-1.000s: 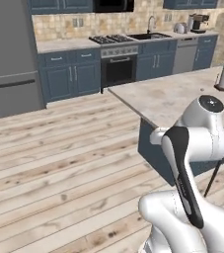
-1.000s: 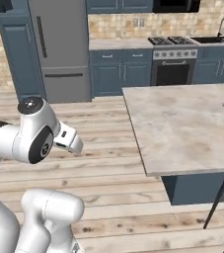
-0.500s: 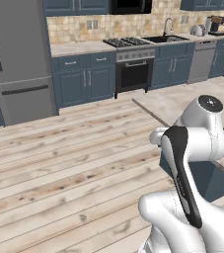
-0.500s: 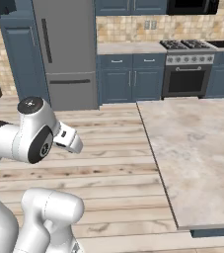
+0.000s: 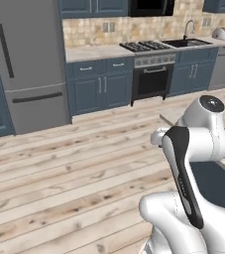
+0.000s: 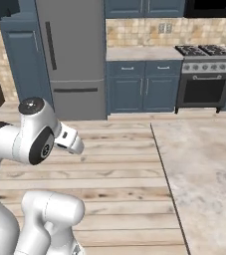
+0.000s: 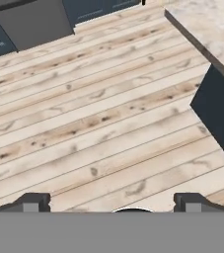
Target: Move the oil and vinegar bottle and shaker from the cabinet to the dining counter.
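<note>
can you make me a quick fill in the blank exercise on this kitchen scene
1. The gripper points down at bare ____ floor planks.
2. Its fingers stand wide ____, with nothing between them.
3. The grey fridge stands to the ____ of the oven in the right base view.
Missing words: wooden; open; left

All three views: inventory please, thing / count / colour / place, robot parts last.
dining counter: 1, beige marbled, right of right base view
fridge: 1, grey, against back wall
stove: 1, steel and black, between the blue cupboards
low cupboards: a run, slate blue, under the back counter
sink tap: 1, grey, back counter right of stove
wood floor: pale planks, under the hand
arm: 1, white with dark joints, lower right of left base view
gripper: 1, dark tips, open, holding nothing, over the floor
</note>
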